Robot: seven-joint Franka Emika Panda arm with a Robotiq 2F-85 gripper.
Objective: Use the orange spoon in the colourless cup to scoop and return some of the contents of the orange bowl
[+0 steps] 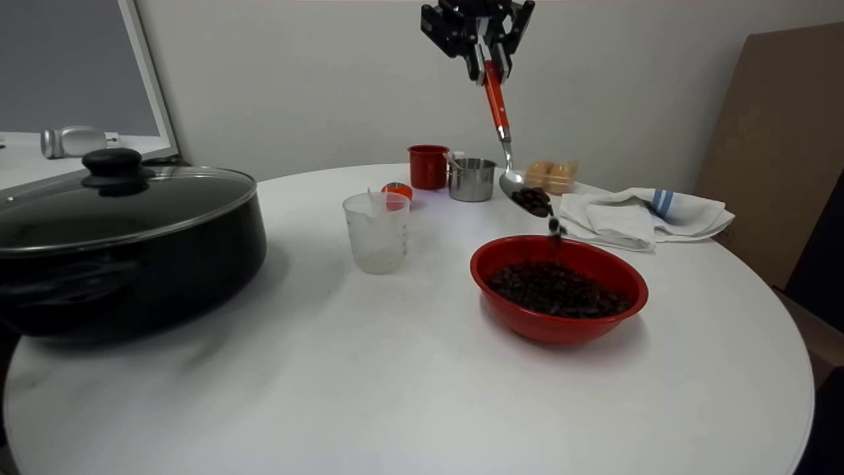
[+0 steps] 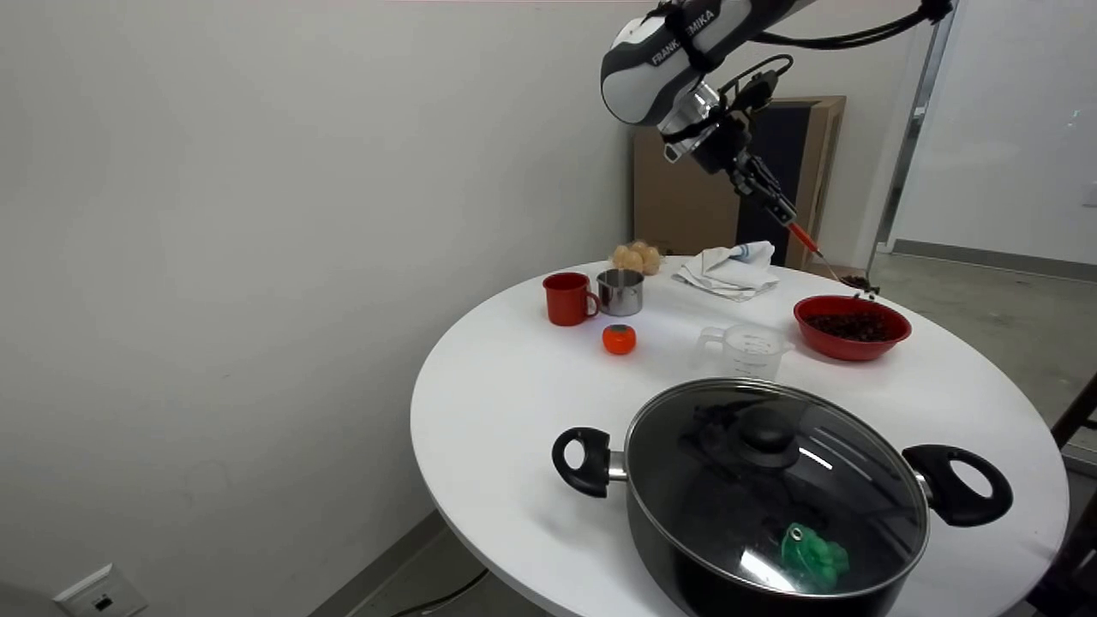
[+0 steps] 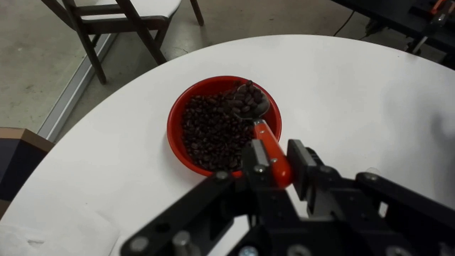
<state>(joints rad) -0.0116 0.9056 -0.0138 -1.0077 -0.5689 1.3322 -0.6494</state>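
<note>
Orange bowl: upright on the counter, dark beans spread inside.
My end effector: I pinch the orange spoon by its handle, higher than the bowl.
Spoon: slanting down, its scoop above the bowl and loaded with beans.
Loose beans: a few in the air between scoop and bowl.
Colourless cup: standing upright beside the bowl, apart from it.
White towel: near the bowl, behind it in an exterior view.
Black pot: lidded, well apart from the bowl, the cup between them.
</note>
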